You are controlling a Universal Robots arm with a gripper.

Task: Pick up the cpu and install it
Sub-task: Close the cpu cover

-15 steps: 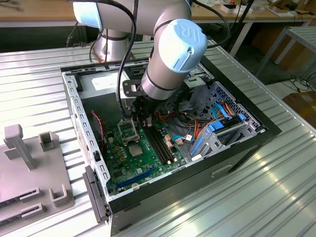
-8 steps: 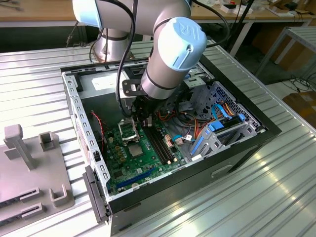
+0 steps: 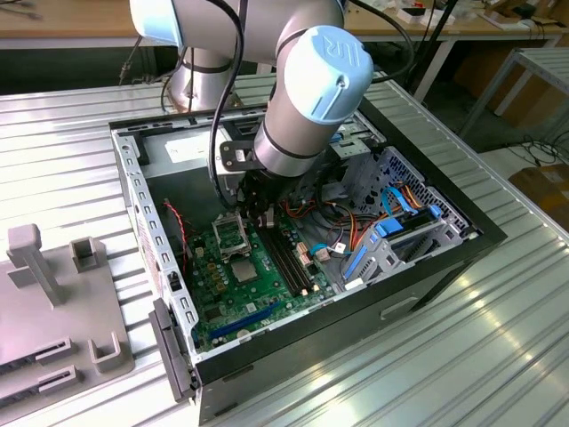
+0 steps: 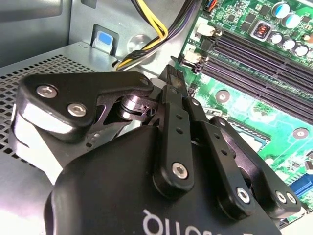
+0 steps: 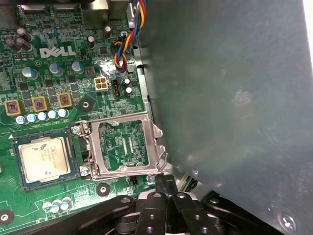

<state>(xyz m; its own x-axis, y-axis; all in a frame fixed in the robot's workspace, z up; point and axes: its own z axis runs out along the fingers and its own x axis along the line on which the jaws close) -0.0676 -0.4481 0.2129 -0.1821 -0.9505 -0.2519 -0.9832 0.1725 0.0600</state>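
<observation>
**Robot arm inside an open computer case, with the cpu already resting in its socket**

A grey robot arm [image 3: 307, 98] reaches down into an open computer case [image 3: 160, 240] that lies on a ribbed metal table [image 3: 498, 338]. A green motherboard [image 5: 49, 83] covers the floor of the case.

The landmark on the board is the square metal socket frame [image 5: 94, 149]. It is swung open on its hinge, and green board shows through its empty middle.

The cpu [image 5: 44, 159] is a small flat square with a plain silver-grey top. It lies just beside the frame, on the hinge side. It sits flat inside the dark socket border and appears level with it. Nothing touches it.

The black end effector [image 5: 166, 180] hangs close to the edge of the frame, on the side away from the cpu. Whether it touches that edge cannot be told. Its two fingers are drawn together, with no gap to speak of, and nothing shows between them. It holds nothing.

A row of long dark memory slots [image 3: 289, 258] lies near the frame, and bundles of coloured wires sit further off.

As for progress, picking up the cpu and setting it in the socket look done, judging by how squarely the chip sits. The frame is not folded over the chip, so the cpu does not look clamped. By that reading the installation is well along but not finished.
</observation>
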